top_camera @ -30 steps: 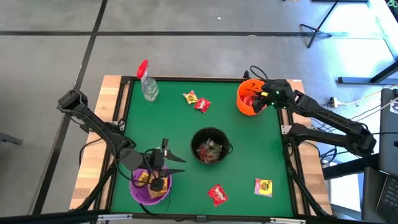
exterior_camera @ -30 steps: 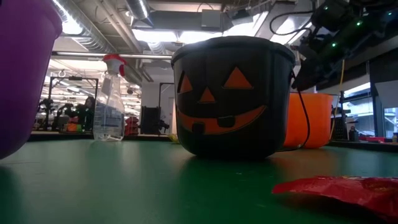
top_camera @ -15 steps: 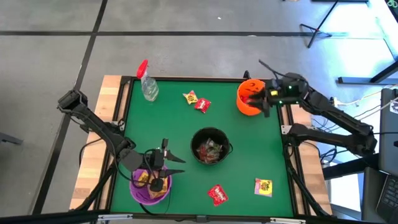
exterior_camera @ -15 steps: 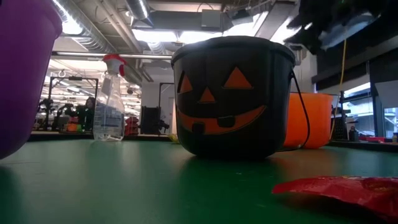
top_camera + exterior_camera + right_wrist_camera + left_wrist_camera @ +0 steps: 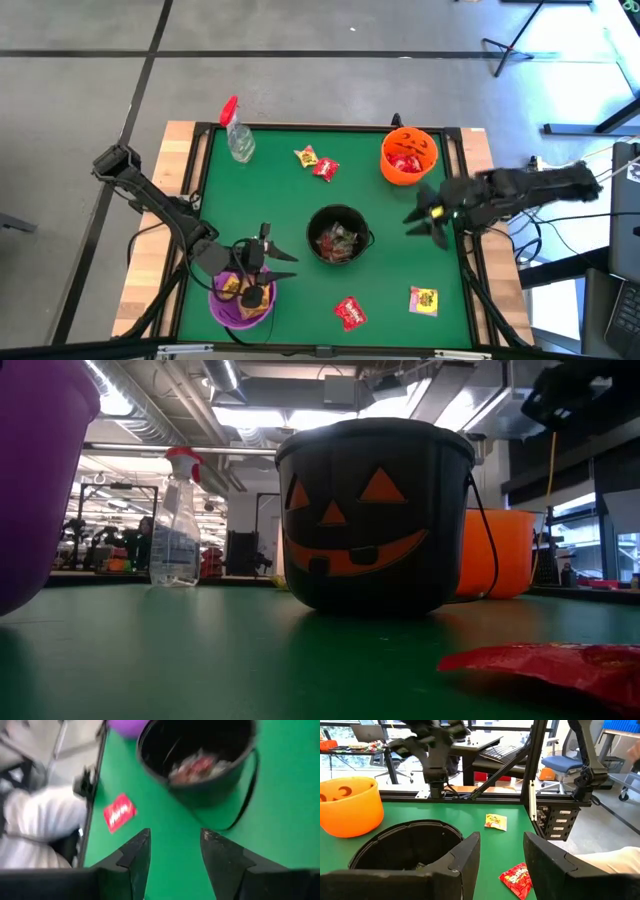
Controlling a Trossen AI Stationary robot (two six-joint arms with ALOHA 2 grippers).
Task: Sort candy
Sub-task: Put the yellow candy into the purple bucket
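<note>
We find mixed wrapped candy (image 5: pixel 338 241) in the black plastic pumpkin bucket (image 5: pixel 339 235), red packets in the orange bucket (image 5: pixel 408 156), some in the purple bowl (image 5: pixel 240 300). Left gripper (image 5: pixel 285 267) stands apart, empty; right gripper (image 5: pixel 425 222) apart, blurred.

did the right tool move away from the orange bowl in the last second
Yes. In the high view the right tool has swung from over the orange bowl toward the table's near side, now beside the black bucket.

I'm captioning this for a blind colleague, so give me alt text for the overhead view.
A green table holds a black bucket of candy between an orange bucket and a purple bowl. Loose candy packets lie about. The right pincer hovers open; the left pincer hangs open by the bowl.
</note>
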